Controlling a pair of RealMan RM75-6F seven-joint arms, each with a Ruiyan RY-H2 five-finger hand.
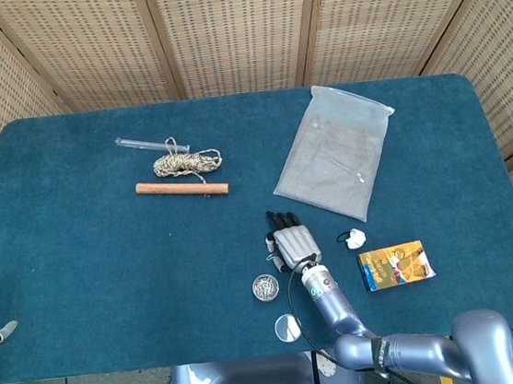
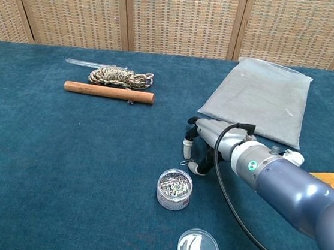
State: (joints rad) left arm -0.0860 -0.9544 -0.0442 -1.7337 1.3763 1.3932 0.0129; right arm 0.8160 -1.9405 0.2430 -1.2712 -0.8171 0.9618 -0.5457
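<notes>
One right hand point(image 1: 292, 243), fingers spread, empty, beside one clip tub point(image 1: 266, 287), one lid point(image 1: 288, 327).

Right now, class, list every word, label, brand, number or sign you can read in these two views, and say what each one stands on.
No text can be read in either view.
Orange packet: carries coloured print, too small and blurred to read.
Right forearm by the right hand: a small green round mark, no lettering legible.
Grey zip bag, wooden stick, jar of clips: no visible writing.
</notes>
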